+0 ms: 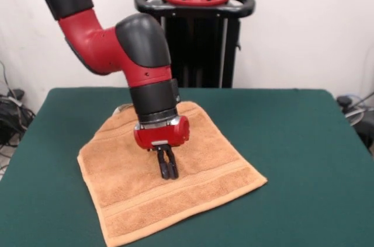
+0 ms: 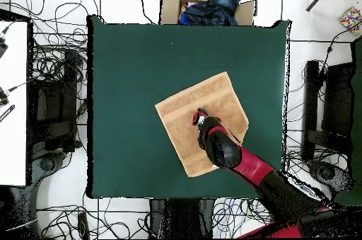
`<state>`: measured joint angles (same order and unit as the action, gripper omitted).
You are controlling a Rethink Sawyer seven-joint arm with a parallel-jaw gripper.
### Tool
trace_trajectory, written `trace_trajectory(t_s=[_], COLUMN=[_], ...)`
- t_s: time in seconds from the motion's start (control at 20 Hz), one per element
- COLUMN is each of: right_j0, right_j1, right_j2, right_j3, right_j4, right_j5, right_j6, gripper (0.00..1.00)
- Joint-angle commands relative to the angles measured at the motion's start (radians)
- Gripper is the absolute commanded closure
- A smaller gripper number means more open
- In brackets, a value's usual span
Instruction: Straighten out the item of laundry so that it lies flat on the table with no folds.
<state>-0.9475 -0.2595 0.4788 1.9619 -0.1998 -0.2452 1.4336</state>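
Observation:
The orange-tan towel (image 1: pixel 204 159) lies spread out on the green table (image 1: pixel 292 142), turned like a diamond, with a stripe band along its near edge. It looks flat, and its far corner by the arm is slightly rumpled. My gripper (image 1: pixel 169 174) points down at a slant over the towel's middle. Its fingers are pressed together, with the tips at or just above the cloth and no cloth lifted. In the overhead view the towel (image 2: pixel 184 110) sits right of the table's (image 2: pixel 127 74) centre, and the gripper (image 2: pixel 200 117) is above its middle. The arm hides part of the towel.
The robot's pedestal (image 1: pixel 198 37) stands at the table's far side. In the overhead view a cardboard box with dark clothes (image 2: pixel 208 7) sits beyond the table's top edge. Cables and equipment lie on the floor around the table.

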Motion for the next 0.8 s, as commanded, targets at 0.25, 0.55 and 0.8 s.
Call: trace_trajectory(t_s=[0.25,0.55,0.8], right_j0=[0.065,0.082,0.108], right_j1=[0.410,0.412,0.404], right_j2=[0.205,0.218,0.211], right_j3=[0.057,0.086,0.083], right_j4=[0.026,0.055,0.075], right_j5=[0.170,0.122,0.097], right_j6=[0.213,0.255,0.265], gripper=[1.00,1.00,1.00])
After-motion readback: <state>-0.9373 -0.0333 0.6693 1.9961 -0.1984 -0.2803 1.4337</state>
